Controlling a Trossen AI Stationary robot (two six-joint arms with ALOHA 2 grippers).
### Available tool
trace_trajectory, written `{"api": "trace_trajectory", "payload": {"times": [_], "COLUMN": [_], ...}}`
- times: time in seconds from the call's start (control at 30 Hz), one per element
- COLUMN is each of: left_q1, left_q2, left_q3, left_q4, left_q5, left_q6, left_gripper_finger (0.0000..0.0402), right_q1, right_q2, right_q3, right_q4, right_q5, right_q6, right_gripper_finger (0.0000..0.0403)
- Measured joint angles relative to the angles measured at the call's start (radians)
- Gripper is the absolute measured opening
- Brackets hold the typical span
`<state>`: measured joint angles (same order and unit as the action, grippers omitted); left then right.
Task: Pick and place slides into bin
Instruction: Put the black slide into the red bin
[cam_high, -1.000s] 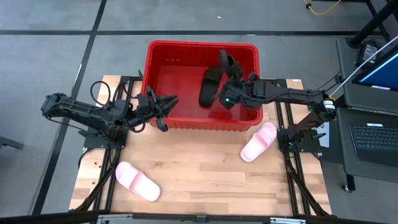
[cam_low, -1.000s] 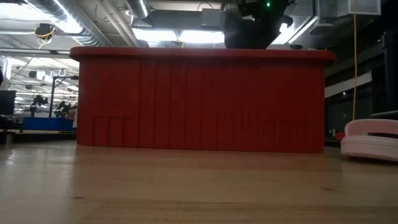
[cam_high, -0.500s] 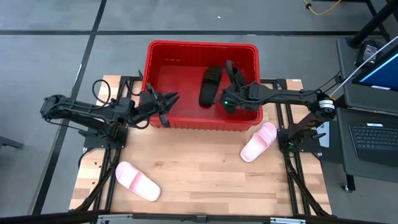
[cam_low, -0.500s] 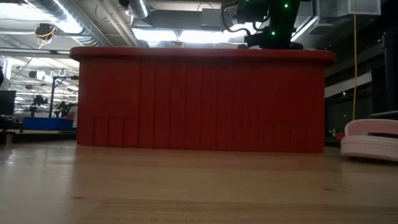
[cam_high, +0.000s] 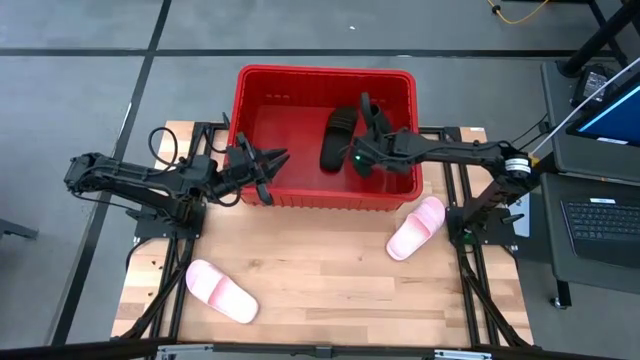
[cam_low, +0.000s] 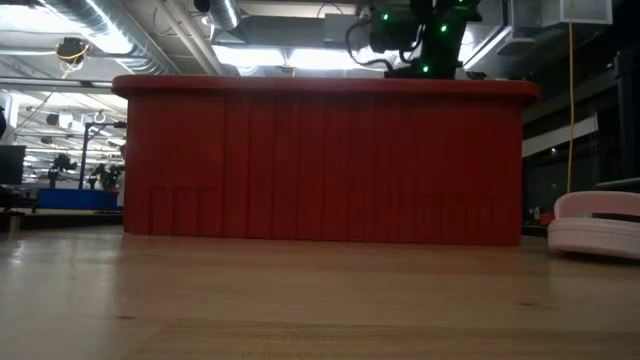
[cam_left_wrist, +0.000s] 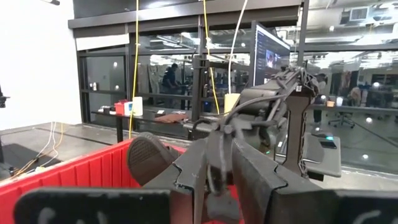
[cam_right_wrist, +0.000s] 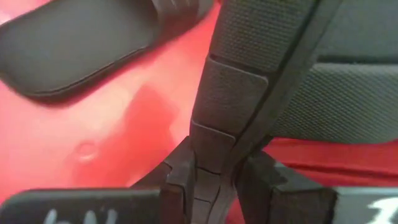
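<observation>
The red bin (cam_high: 400, 85) stands at the table's far middle. One black slide (cam_high: 337, 137) lies on the bin's floor. My right gripper (cam_high: 364, 137) reaches into the bin from the right, shut on the second black slide (cam_high: 369, 113). My left gripper (cam_high: 274, 176) is open and empty at the bin's near left corner, above the near wall. Two pale pink slides lie sole down on the table, one near left (cam_high: 222, 291), one right of the bin (cam_high: 416, 227). In the low view the bin's near wall (cam_low: 320, 165) hides the black slides. My right gripper pinches a thin, textured black part of the slide (cam_right_wrist: 219, 106) between its two fingers; strap or sole edge, I cannot tell. The fingers come from the table's right, slanting down into the bin. The slide stands on edge beside the lying one; whether it touches the floor is hidden.
No bin wall rises between my left gripper and the slides inside. The right arm (cam_low: 420, 40) shows above the bin's rim. The wooden table in front of the bin is open between the two pink slides (cam_low: 595, 222).
My right gripper has gone down into the bin and a little toward the table's left with the black slide. The slide showed above the bin's rim in the low view and is now below it.
</observation>
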<state>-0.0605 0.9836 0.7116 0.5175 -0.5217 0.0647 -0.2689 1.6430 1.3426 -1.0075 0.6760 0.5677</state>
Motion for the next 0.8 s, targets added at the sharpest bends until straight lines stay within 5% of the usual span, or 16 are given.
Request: {"api": "trace_trajectory", "payload": {"times": [0.8], "left_q1": [-0.004], "left_q2": [0.0], "left_q3": [0.0], "left_q4": [-0.002], "left_q5": [0.001], "left_q6": [-0.002], "left_gripper_finger": [0.007], "right_q1": [-0.11], "right_q2": [0.091], "right_q3": [0.0], "right_q4": [0.04], "right_q5": [-0.051], "right_q6": [0.055], "right_gripper_finger": [0.0087]}}
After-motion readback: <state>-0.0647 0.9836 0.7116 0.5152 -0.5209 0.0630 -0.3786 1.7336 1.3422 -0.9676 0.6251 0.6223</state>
